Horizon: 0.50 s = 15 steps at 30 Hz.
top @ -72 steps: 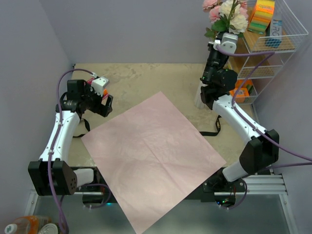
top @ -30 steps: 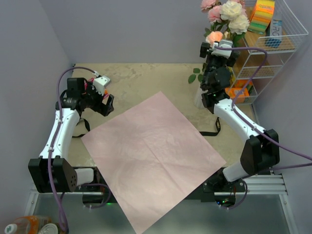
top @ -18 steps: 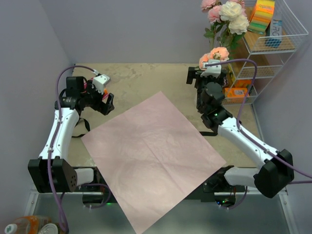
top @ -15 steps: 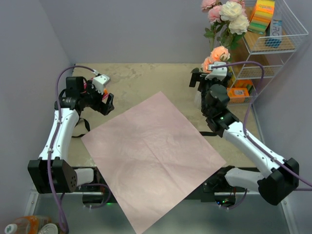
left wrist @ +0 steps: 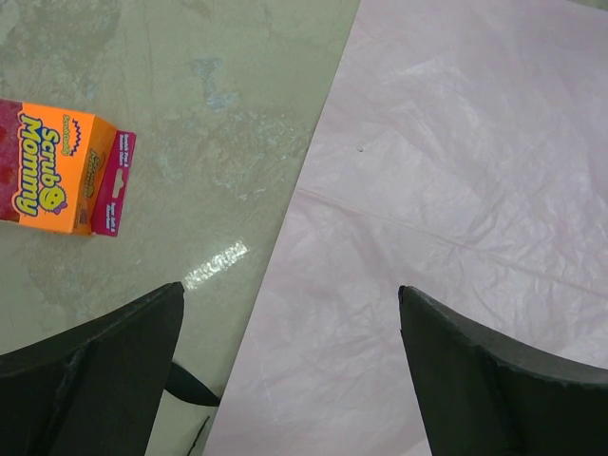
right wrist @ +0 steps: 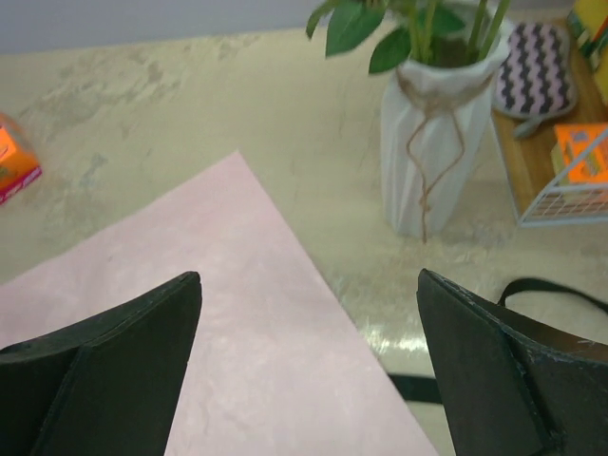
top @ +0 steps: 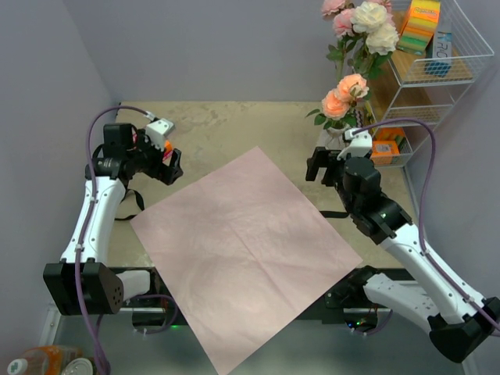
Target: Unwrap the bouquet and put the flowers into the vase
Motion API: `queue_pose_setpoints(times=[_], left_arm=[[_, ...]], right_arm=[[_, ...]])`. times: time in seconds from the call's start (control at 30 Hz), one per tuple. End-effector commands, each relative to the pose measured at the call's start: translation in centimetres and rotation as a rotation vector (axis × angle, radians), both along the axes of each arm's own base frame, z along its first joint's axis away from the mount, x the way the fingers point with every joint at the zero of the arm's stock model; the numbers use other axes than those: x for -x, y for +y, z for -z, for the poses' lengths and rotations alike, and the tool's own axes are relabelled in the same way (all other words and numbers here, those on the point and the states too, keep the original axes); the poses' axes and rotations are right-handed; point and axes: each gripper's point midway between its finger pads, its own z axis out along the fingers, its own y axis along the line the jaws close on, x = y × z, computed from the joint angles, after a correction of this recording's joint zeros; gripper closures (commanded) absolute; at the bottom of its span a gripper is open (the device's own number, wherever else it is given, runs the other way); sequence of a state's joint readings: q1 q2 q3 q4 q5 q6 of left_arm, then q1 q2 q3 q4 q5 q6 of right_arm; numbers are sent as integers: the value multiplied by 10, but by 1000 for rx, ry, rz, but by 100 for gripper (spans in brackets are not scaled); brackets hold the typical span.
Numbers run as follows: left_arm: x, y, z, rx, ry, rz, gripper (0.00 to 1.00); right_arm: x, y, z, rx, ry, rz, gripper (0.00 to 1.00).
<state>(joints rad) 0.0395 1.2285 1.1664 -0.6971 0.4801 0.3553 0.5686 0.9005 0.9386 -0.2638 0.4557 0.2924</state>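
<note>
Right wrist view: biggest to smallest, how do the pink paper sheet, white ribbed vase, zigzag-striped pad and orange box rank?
1. Pink paper sheet.
2. White ribbed vase.
3. Zigzag-striped pad and orange box: alike, box cut off by the frame.

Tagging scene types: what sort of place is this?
Probably a lab test booth, not a home: plain walls close around a table, the left arm and right arm are bolted at its near edge, and the vase of flowers and wire rack look like staged props.
</note>
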Motion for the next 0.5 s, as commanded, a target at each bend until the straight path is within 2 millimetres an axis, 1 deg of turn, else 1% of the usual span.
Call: queue_pose_setpoints(times=[0.0,0.17,0.33,0.4,0.47], left_arm=[[3,2,-11,17,-39,-20,1],[4,3,-4,17,-33,-30,1],[4,2,-3,22,-39,-31,1],[4,3,-3,19,-45,-38,1],[4,4,-1,16,-50,-43,1]], right_arm=[[35,11,21,-73,118,-115,1],[44,13,25,-103,141,-134,1],[48,14,20,-116,113,-157,1],[48,18,23,-118,117,-173,1],[46,20,31,-110,138,-177,1]])
